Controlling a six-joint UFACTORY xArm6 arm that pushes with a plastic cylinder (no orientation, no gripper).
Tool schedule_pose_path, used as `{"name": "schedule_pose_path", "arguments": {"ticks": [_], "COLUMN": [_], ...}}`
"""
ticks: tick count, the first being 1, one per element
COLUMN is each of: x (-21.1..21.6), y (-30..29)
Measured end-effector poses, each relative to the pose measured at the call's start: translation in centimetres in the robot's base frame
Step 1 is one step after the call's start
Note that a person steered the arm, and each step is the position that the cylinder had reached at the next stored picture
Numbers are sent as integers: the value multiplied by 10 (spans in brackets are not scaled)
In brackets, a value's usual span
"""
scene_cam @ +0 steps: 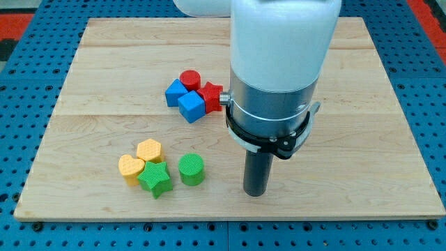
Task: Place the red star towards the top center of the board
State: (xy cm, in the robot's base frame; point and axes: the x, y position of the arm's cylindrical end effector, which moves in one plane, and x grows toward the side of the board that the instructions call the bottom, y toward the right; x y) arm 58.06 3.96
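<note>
While the arm's white body (282,42) fills the far middle of the view, the tip (256,193) is seen resting on the wooden board (104,63) in the near half, right of centre. No hand is fitted to the rod (256,171), so nothing is grasped or clenched; the tip touches no block.

The red star (211,94) is found near the board's centre, just left of the arm's grey collar (268,104), which hides part of its right edge. It is packed into a cluster: a blue cube (191,106) touches it on the near left, a red cylinder (189,79) sits just beyond it to the far left, and a second blue block (175,91) lies at the cluster's left end. Its exact shape cannot be made out.

A second cluster is set nearer and further left. A yellow heart (130,167) is at its left end, with a yellow hexagon (149,150) just behind and to its right. A green star (155,178) is pressed against both yellow blocks on the near side. A green cylinder (191,169) stands just right of the green star, and it is the block nearest the tip, though a clear gap is left between them.

The red star is placed well apart from the tip, further away and to its left. A blue pegboard (28,28) is seen around the board.
</note>
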Motion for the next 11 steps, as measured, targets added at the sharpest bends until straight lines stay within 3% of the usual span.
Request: {"name": "schedule_pose_path", "arguments": {"ticks": [2,3,9,10,11], "x": [0,-26,-303,-317,-276], "y": [-9,-28,-91,-84,-80]}}
